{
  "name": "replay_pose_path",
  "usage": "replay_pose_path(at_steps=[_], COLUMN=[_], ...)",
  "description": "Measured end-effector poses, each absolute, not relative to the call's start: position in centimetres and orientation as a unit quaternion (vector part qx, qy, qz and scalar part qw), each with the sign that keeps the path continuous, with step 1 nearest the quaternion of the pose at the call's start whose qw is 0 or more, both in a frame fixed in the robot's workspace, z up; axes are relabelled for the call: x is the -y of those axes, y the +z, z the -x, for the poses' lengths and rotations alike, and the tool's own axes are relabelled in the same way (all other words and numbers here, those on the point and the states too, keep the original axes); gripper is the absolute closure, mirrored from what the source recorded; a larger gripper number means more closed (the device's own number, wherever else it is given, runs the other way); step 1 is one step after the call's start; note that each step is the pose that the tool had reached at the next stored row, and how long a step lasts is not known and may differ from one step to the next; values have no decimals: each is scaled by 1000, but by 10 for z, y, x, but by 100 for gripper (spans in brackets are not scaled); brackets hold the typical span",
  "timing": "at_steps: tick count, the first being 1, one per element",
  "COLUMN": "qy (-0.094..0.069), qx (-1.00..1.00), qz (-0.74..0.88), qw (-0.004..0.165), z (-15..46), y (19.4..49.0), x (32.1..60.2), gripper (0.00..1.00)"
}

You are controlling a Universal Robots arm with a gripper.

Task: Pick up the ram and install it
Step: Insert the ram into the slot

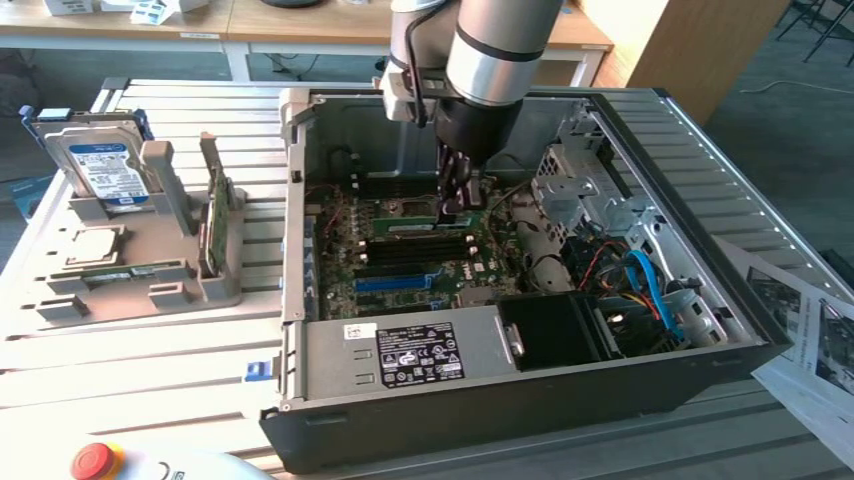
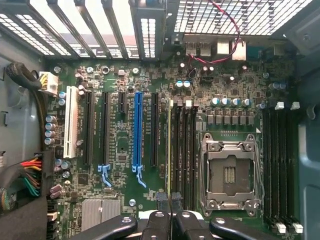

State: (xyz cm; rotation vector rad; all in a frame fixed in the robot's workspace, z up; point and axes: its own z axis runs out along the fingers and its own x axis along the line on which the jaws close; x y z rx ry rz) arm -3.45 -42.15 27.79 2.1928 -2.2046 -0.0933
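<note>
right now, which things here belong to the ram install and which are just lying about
In the job: ram, gripper shut on it, black memory slots, motherboard.
Lying about: hard drive, green card, grey holder, papers, red button.

Colours: motherboard (image 2: 125,150) dark green, one long slot (image 2: 137,130) bright blue, one slot (image 2: 71,122) white, the others black. ram (image 1: 416,224) green, whitish label strip. fingers (image 2: 161,201) black. Arm (image 1: 501,50) silver over black. Case (image 1: 534,420) black, PSU (image 1: 400,350) grey with black-white label. Exterior view's left: drive (image 1: 107,165) label blue-white, holder (image 1: 134,285) grey, table (image 1: 134,350) white, slatted. Button (image 1: 96,460) red.
</note>
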Motion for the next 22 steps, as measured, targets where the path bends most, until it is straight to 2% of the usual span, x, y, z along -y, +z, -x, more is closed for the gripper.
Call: replay_pose_path(at_steps=[22], qy=[-30], qx=[709], qz=[-705], qw=[16], z=[35], y=[255], x=[422], gripper=[88])
